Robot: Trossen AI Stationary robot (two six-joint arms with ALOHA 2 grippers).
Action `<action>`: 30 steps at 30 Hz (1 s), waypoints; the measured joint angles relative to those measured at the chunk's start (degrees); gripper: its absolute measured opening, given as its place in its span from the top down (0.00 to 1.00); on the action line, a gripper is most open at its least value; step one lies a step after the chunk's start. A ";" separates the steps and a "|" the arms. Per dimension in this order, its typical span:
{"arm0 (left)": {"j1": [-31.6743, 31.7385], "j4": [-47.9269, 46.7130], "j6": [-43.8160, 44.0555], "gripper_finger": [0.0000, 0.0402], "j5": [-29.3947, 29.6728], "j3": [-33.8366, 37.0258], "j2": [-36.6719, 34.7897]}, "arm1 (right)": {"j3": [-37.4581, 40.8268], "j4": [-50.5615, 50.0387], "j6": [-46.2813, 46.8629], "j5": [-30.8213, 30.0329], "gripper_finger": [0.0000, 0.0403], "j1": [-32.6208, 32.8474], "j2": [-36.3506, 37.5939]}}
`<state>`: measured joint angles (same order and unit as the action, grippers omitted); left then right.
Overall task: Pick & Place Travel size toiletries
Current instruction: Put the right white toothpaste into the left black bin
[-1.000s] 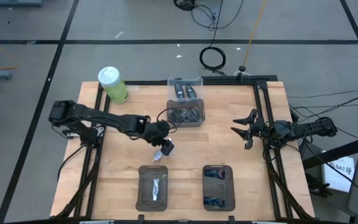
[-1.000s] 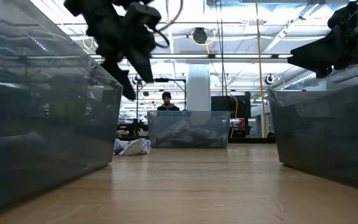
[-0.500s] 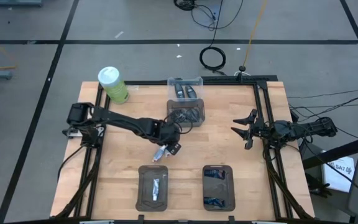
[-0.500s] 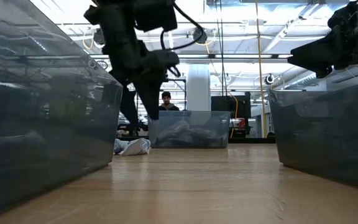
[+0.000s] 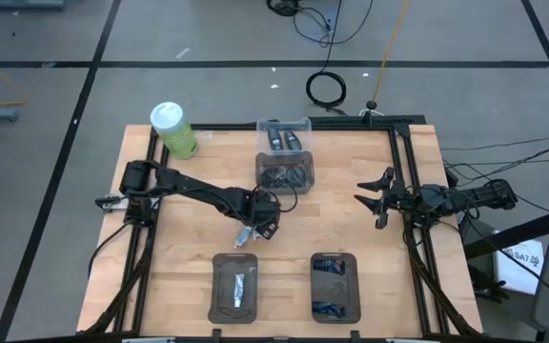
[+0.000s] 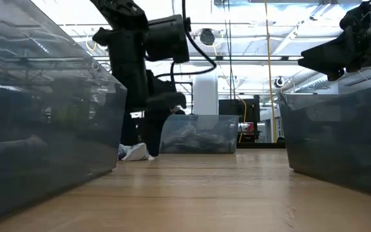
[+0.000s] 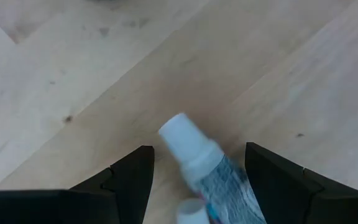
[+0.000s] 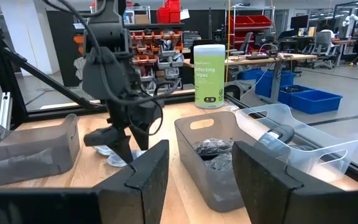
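Wooden planks are forming the worktop (image 5: 370, 248), which is sitting inside a black frame on a grey floor with dark tape lines. Near the far left corner a big green bottle (image 5: 173, 131) with a white cap is standing upright. At the middle of the far edge a clear bin (image 5: 284, 135) is holding dark items, and a dark grey bin (image 5: 285, 173) is sitting just in front of it. Along the near edge two dark grey trays are lying side by side: the left tray (image 5: 235, 286) is holding a pale tube, and the right tray (image 5: 335, 286) is holding dark blue tubes. The left tool (image 5: 252, 232) is reaching down to the worktop centre, between the grey bin and the left tray. Its fingers (image 7: 129, 180) are standing wide apart on either side of a white-and-pale-blue mini tube (image 7: 197, 158), which is lying on the wood with its white cap pointing away from the wrist; the fingers are not touching it. A second white cap is showing just beside it. The right tool (image 5: 374, 198) is waiting above the right edge of the worktop, with its fingers spread and holding nothing.
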<state>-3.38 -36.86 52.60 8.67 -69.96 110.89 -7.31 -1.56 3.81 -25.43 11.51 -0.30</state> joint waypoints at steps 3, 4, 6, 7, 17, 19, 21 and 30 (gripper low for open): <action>-0.02 -1.05 -0.60 0.39 0.41 -0.06 0.71 | 0.00 0.00 -0.01 0.00 0.59 0.00 0.02; -0.02 -1.02 -0.93 0.39 0.60 -0.16 0.90 | 0.00 0.00 0.00 0.02 0.59 0.00 0.02; -0.02 -0.99 -1.24 0.39 0.60 -0.17 0.96 | 0.00 -0.02 0.00 0.00 0.59 0.00 0.00; -0.02 -0.79 -1.28 0.39 0.59 -0.17 0.98 | 0.00 -0.01 -0.02 0.00 0.59 0.00 0.02; -0.76 -1.01 1.82 0.39 0.57 -0.13 1.03 | 0.00 -0.02 0.00 0.00 0.59 0.00 0.00; -0.76 -1.03 2.03 0.40 0.57 -0.13 1.05 | 0.00 0.00 0.00 0.00 0.59 0.00 0.01; -0.76 -1.01 1.60 0.44 0.47 -0.13 1.08 | 0.00 -0.01 -0.01 0.00 0.59 0.00 0.02; -0.76 0.70 -0.21 0.70 0.70 -0.02 1.12 | 0.00 0.00 0.00 0.00 0.59 0.00 0.00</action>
<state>-4.14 -36.15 52.39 9.36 -69.97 112.01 -7.31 -1.56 3.81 -25.43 11.51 -0.29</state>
